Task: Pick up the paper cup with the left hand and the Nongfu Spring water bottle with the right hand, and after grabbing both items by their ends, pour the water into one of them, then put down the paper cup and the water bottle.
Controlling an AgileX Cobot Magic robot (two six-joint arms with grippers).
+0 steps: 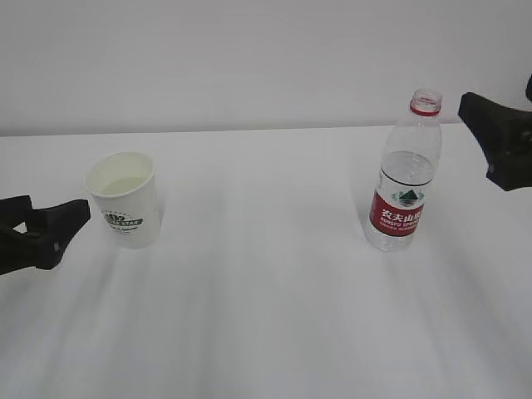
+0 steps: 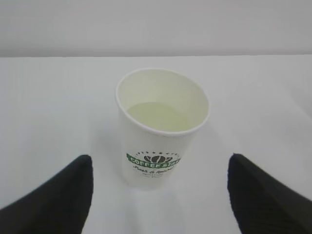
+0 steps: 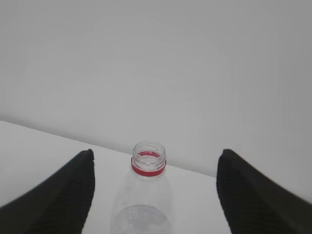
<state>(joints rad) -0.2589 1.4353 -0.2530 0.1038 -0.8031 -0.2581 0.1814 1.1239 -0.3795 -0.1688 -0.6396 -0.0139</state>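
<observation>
The cup (image 1: 123, 199) stands upright on the white worktop (image 1: 266, 316), well to the left of the bottle (image 1: 405, 179). The cup is white with a green round logo on its side, and I can see some water (image 2: 156, 115) lying low inside it. My left hand (image 1: 37, 233) is just left of the cup, up near the height of its rim, and it is not touching the cup. In my left wrist view my two black fingers (image 2: 58, 200) are spread wide, one on each side of the cup, with a gap between each finger and the cup wall. The bottle stands upright too, with no cap, a red ring at its neck and a red label. A good deal of water sits in it. My right hand (image 1: 499, 145) is just right of the bottle, up near its neck, not touching it. In my right wrist view those fingers (image 3: 258, 195) are spread wide as well, with the bottle neck between them and space on both sides.
</observation>
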